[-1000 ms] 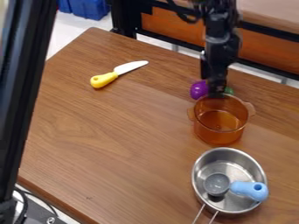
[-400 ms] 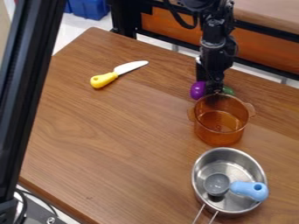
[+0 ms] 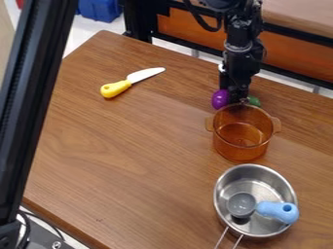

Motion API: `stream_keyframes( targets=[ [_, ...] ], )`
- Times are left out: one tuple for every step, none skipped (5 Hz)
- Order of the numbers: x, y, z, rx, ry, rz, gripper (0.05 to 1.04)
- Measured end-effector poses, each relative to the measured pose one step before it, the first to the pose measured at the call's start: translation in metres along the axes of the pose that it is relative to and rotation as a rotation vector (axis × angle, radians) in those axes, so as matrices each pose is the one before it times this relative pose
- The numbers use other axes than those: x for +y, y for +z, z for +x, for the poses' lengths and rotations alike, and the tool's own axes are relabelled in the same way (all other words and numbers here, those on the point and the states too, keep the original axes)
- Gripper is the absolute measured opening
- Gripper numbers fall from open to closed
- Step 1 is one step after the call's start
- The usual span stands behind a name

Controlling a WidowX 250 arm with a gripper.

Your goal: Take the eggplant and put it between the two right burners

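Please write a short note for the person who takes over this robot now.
Claw: low over the middle of the eggplant, just behind the orange pot; I cannot tell if it has a grip.
Eggplant: on the wooden table, at the pot's far side, purple end left, green end right.
Done: claw is at the eggplant. No placing yet.
Left: confirm the grip, lift it, probably keeping away from the pot, and put it between the two right burners.
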State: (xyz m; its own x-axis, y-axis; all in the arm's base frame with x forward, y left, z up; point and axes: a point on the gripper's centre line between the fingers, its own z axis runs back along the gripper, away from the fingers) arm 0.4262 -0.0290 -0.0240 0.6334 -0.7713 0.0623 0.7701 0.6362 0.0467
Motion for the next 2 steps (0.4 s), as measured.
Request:
stream_keyframes(
  targets=[
    [0.00745,0.00096,-0.00425,-0.0007,0.0256,-0.0064,0.664],
    [0.00812,0.00304,-0.00506,-0.0041,0.0421,0.0011,0.664]
  ],
)
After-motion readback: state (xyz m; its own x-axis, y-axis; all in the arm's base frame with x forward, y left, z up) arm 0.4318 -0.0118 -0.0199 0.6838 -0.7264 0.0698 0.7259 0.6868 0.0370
